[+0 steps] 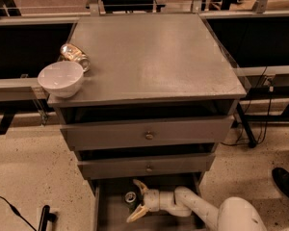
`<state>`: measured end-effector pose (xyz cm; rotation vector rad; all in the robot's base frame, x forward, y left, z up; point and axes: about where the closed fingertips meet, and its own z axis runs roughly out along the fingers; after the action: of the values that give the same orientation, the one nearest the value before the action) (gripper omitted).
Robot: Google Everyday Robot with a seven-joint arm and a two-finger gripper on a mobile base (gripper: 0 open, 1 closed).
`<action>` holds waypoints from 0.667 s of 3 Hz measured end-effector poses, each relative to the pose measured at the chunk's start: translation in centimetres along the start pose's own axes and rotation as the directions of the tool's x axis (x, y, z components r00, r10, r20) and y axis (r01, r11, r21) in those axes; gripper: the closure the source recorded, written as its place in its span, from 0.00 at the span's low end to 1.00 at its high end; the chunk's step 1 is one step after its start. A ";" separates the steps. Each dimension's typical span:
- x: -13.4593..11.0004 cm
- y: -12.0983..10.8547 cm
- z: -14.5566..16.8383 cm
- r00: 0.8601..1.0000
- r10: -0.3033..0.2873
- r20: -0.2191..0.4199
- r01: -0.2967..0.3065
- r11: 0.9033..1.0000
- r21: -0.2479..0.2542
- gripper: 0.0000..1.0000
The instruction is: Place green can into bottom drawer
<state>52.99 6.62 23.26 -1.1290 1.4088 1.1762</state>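
Note:
The green can (130, 197) stands upright on the floor of the open bottom drawer (109, 214), near its back, with its silver top showing. My gripper (134, 201) reaches into the drawer from the right. It is open, with one pale finger (140, 186) behind the can and the other (135, 215) in front of it. The can sits between the spread fingers, apart from them. My white arm (197, 208) runs out to the lower right.
A white bowl (61, 78) and a gold-brown can (75, 57) lying on its side sit at the cabinet top's left edge. Two upper drawers with brass knobs (148, 135) overhang the bottom drawer. A dark shoe (285, 183) is on the floor at the right.

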 end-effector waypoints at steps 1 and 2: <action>0.0 0.0 0.0 1.000 0.000 0.000 0.000 1.000 0.000 0.00; -0.1 0.8 -0.9 1.000 -0.019 -0.024 0.019 1.000 -0.011 0.00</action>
<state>52.13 5.78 23.52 -1.1652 1.4088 1.1614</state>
